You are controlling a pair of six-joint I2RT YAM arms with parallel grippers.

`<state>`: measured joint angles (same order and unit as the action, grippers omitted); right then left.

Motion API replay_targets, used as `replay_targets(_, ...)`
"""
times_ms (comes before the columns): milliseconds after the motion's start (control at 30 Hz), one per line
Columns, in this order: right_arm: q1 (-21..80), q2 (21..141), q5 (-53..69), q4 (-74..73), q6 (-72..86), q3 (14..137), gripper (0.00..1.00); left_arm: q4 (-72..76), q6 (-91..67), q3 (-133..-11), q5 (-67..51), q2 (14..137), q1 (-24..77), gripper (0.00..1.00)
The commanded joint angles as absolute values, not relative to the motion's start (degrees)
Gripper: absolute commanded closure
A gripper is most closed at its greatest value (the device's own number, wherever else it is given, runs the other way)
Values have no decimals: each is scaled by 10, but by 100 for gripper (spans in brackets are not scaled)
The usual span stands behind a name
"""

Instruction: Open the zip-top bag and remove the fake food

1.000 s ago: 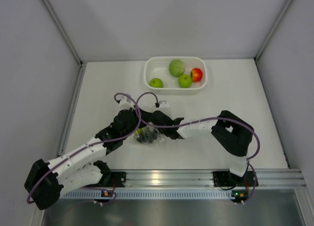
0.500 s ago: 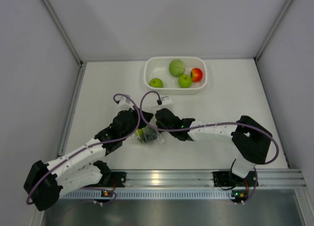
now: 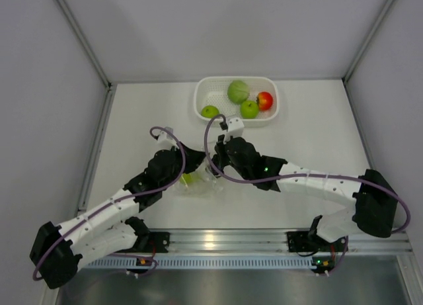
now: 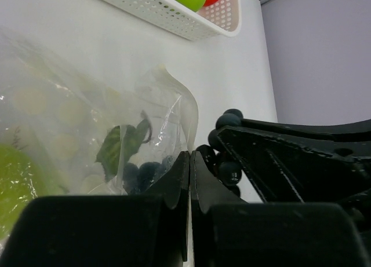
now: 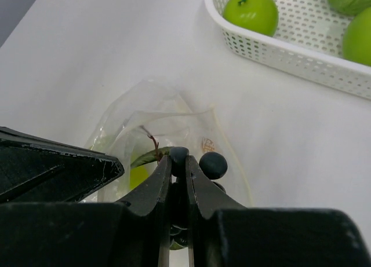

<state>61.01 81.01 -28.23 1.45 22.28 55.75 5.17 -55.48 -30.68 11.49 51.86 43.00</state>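
The clear zip-top bag (image 3: 200,186) lies on the table between my arms, and in the right wrist view (image 5: 152,117) its mouth is open. My left gripper (image 4: 189,158) is shut on the bag's edge; in the top view it (image 3: 193,165) is over the bag. My right gripper (image 5: 178,158) is shut on the dark grape bunch (image 5: 213,164) and holds it partly out of the bag's mouth. The grape bunch also shows in the left wrist view (image 4: 229,169). A green fruit (image 5: 137,176) stays inside the bag.
The white perforated basket (image 3: 201,98) stands at the back. It holds a green apple (image 3: 210,111), a pale green ball (image 3: 238,91), another green apple (image 3: 249,109) and a red-yellow apple (image 3: 265,100). Grey walls close in the table on three sides.
My right arm has stretched out and its gripper has moved toward the back, drawing the grape bunch out of the bag. My left gripper has kept its hold on the bag.
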Motion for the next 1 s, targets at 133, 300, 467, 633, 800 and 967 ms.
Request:
replay_targets(133,621,730,-321,2,162,593,100,66,-550,-313,121,519,432,100)
replay_targets(300,613,701,-331,-50,130,633,100,67,-552,-310,120,517,432,100)
replay_targets(467,588,679,-334,-83,116,681,100,66,-555,-306,123,512,432,100)
replay_targets(633,522,671,-295,-110,115,716,100,66,-560,-301,129,506,432,100)
replay_targets(800,473,681,-268,-121,98,758,100,66,-562,-298,133,503,432,100)
replay_targets(967,414,722,-248,-118,75,801,100,67,-565,-297,127,503,432,100)
